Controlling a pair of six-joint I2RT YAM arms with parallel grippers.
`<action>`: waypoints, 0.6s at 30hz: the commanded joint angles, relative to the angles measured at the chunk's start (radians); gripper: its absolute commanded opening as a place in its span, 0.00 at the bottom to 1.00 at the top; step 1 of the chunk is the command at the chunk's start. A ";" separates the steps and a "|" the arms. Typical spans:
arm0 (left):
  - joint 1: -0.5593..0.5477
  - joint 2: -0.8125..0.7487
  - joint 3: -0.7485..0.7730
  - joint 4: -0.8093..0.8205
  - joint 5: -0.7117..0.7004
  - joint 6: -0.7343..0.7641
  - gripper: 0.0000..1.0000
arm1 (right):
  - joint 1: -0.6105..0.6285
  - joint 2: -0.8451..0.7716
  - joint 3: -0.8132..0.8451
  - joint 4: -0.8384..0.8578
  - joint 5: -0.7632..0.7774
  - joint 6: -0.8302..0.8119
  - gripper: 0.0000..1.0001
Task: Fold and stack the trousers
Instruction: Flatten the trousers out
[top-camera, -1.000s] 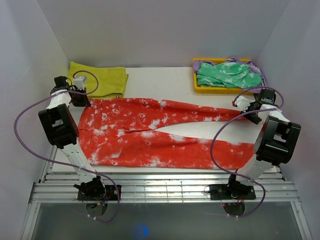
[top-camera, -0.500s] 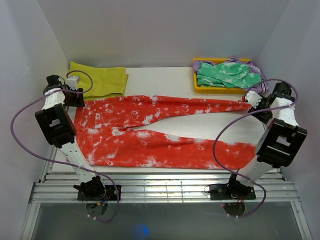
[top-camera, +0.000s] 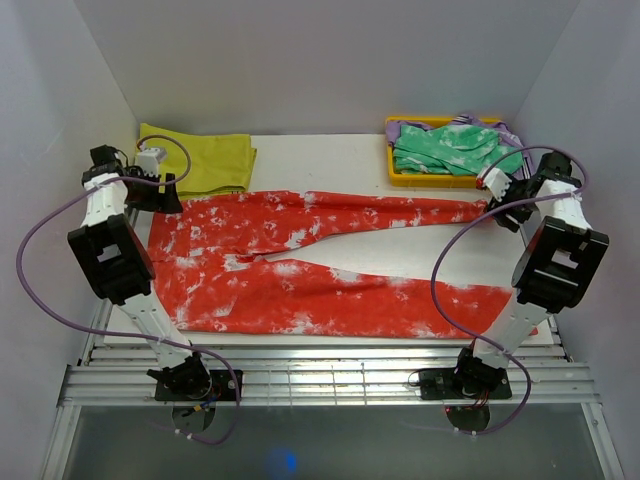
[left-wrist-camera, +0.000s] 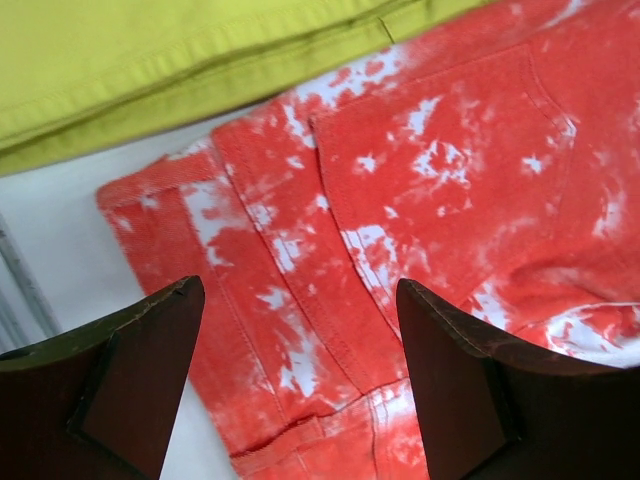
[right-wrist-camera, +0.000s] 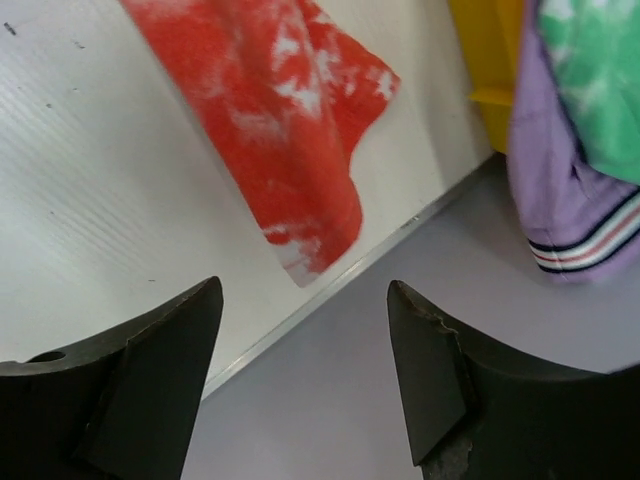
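Both claws have let go since the earlier frame: they were pinched on the cloth a second ago, and the far leg, which already ran straight toward the right edge, still does.

The left gripper stands wide open and holds nothing, its jaws hovering over the waistband corner at the far-left end of the table. The right gripper is likewise open and empty, above the far leg's cuff, which ends just at the table's right edge.

The trousers lie flat across the table, waist at the left and both legs running right, the near leg along the near edge. A yellow cloth sits just beyond the waist in the far-left corner; a yellow tray with a green garment and a purple one sits in the far-right corner.

The spread looks finished, so the fold probably comes next. To do it well, both claws should retake waist corner and cuff together, pinching only the red cloth and not the yellow one. Lift evenly, keep light tension, and lay the far leg squarely on the near one.
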 joint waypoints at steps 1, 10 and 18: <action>-0.002 -0.050 0.021 -0.086 0.068 0.012 0.89 | 0.002 0.001 -0.035 0.013 -0.029 -0.126 0.73; -0.002 -0.067 -0.052 -0.090 0.082 -0.003 0.89 | 0.065 0.004 -0.193 0.394 0.049 -0.060 0.55; -0.001 -0.059 -0.068 -0.053 0.056 -0.021 0.89 | 0.085 0.023 -0.139 0.457 0.090 -0.034 0.08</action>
